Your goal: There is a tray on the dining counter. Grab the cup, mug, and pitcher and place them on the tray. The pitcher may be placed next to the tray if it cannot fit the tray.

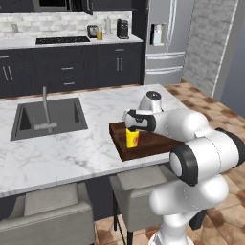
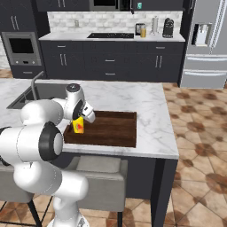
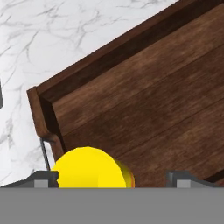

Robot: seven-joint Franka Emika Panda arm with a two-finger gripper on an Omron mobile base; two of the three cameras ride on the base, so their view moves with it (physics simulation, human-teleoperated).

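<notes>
at seven o'clock on the tray (image 2: pixel 111 128) sits the cup (image 2: pixel 78 126); my gripper (image 3: pixel 112 178) stands spread wide around it, holding nothing. lifting crooked, i risk toppling it.

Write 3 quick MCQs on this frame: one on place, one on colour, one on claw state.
1. Where does the cup stand?
A. in the sink
B. in a corner of the tray
C. on the floor

2. What colour is the cup?
A. yellow
B. teal
C. white

3. How is the claw set?
A. shut on the cup
B. shut on nothing
C. open, one tip on each side of the cup

Answers:
1 B: the hand view shows the cup inside the tray's rim, by a corner.
2 A: bright yellow in all three views, with a red-orange mark on its side.
3 C: the two tips stand wide apart, clear of the cup's sides.
</notes>
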